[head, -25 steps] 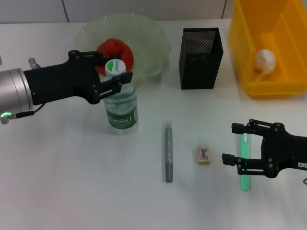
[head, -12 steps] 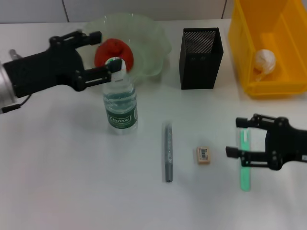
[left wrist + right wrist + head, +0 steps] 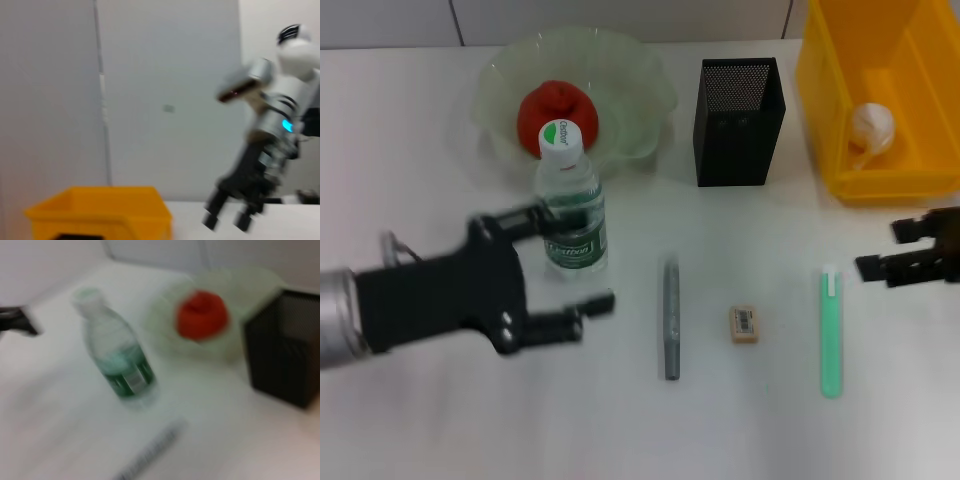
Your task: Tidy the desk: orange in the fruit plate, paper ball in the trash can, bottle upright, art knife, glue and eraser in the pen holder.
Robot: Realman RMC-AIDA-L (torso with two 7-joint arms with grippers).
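The orange (image 3: 558,108) lies in the pale green fruit plate (image 3: 648,82). In front of the plate the bottle (image 3: 569,196) stands upright. My left gripper (image 3: 577,261) hangs open just in front and to the left of the bottle, holding nothing. The paper ball (image 3: 873,126) rests inside the yellow trash can (image 3: 830,120). On the table lie a grey art knife (image 3: 671,318), the eraser (image 3: 744,324) and a green glue stick (image 3: 831,333), all in front of the black mesh pen holder (image 3: 738,122). My right gripper (image 3: 886,248) is open at the right edge, beyond the glue.
The right wrist view shows the bottle (image 3: 118,358), the orange (image 3: 202,315), the pen holder (image 3: 285,352) and the art knife (image 3: 150,450). The left wrist view shows the trash can (image 3: 100,212) and the right arm (image 3: 260,160) against a wall.
My left gripper has swung from beside the bottle's cap near the plate to the front left of the bottle. My right gripper has drawn back to the right, off the glue.
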